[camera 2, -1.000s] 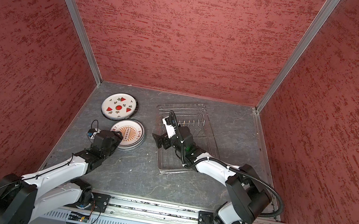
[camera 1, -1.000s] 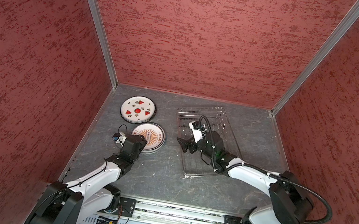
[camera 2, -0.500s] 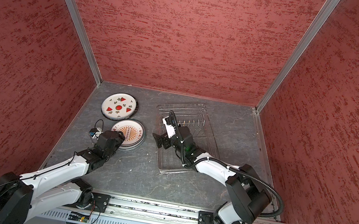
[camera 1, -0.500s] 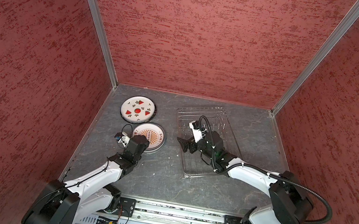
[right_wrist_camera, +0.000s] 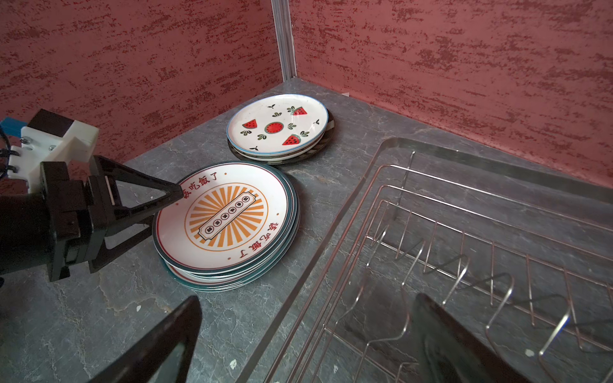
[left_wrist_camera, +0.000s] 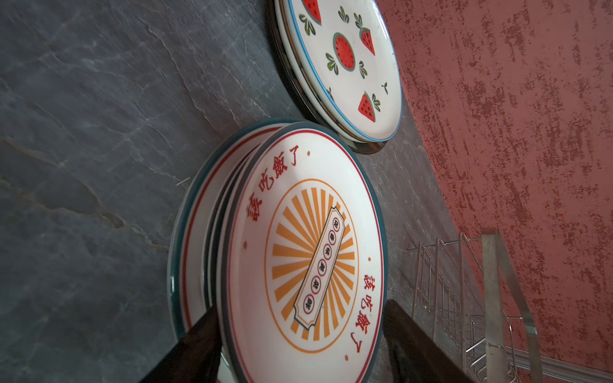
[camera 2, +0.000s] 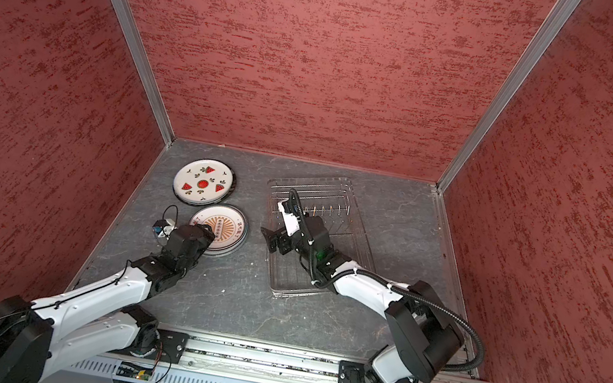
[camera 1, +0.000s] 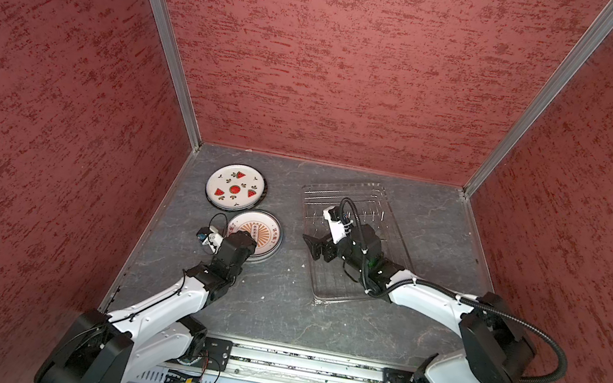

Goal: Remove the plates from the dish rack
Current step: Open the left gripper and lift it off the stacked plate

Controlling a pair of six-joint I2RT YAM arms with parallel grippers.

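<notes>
Okay, your left gripper has its jaws apart, straddling the top sunburst plate at its rim. The plate lies flat on its stack beside the dish rack. Your right gripper is spread wide over the rack's edge.

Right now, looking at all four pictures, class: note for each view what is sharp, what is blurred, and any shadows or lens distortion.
Left wrist view: sunburst plate sharp, left gripper dark and blurred at the frame's edge. Right wrist view: right gripper blurred, dish rack prongs cast thin shadows. In both top views, the wide lens splays the wall posts outward.
</notes>
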